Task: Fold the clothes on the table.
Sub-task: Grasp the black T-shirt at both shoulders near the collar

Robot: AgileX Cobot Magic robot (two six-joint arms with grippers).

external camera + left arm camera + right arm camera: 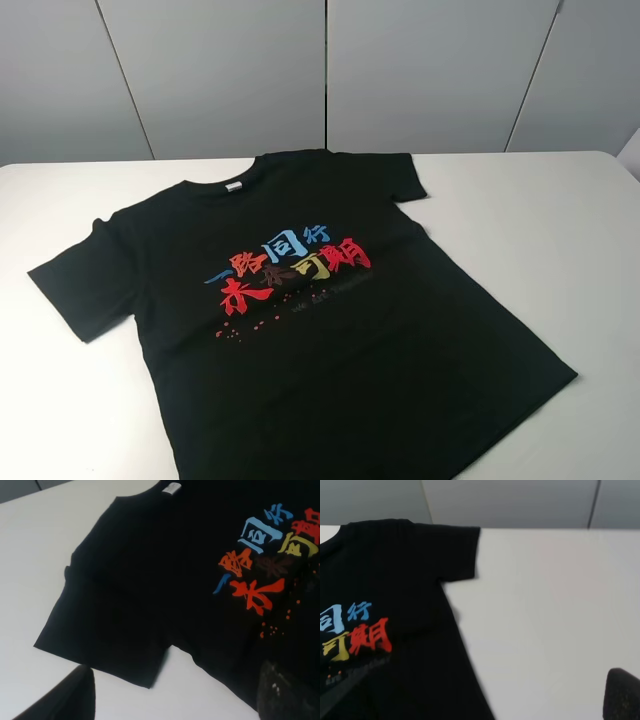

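Observation:
The clothes are one black T-shirt [300, 300] spread flat and face up on the white table [560, 220], collar toward the far edge, turned slightly askew. Red, blue and yellow characters [290, 268] cross its chest, and a small white neck label [233, 186] shows. Its hem runs off the near edge of the exterior high view. Neither gripper appears in that view. In the left wrist view my left gripper [175, 685] hovers open above the shirt's sleeve [100, 630], dark fingertips [67, 695] wide apart. My right gripper [485, 695] is open high above the table, short of the other sleeve [455, 550], with one fingertip [622, 695] in frame.
Grey wall panels [320, 70] stand behind the table's far edge. Bare white tabletop lies to the left [60, 400] and right of the shirt.

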